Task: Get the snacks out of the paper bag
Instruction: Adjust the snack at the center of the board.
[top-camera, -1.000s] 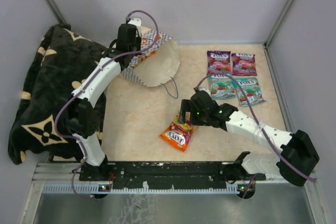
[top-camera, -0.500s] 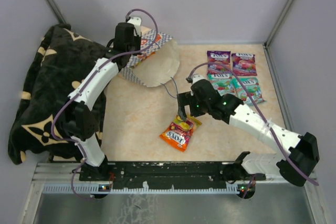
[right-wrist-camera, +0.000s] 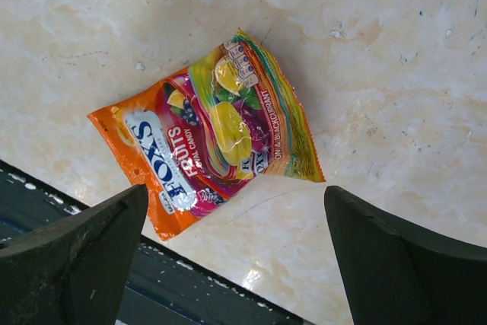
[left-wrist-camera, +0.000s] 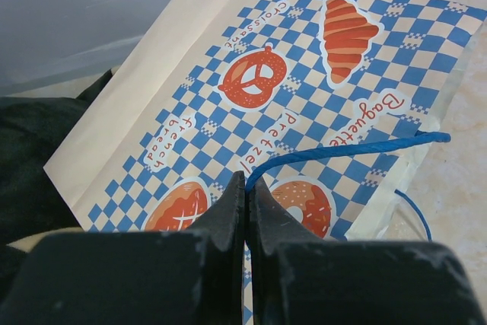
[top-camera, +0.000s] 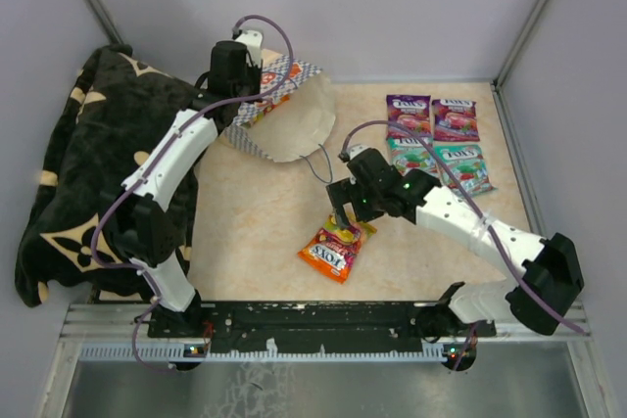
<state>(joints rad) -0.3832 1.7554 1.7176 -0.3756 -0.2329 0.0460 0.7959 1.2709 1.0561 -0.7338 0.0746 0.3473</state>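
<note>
Backed off the orange Fox's packet [right-wrist-camera: 205, 150] near the front edge, my right gripper [top-camera: 340, 210] is hanging open; my left gripper [left-wrist-camera: 245, 188] is pinching the paper bag [left-wrist-camera: 304, 74] by its blue handle [left-wrist-camera: 342, 148], steadying it.

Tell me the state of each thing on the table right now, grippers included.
Paper bag: on its side, mouth open.
Left gripper: shut on the blue string handle.
Orange packet: out of the bag, lying flat.
Right gripper: open, over the orange packet.
Purple packets, teal packets: out, flat, side by side.
</note>
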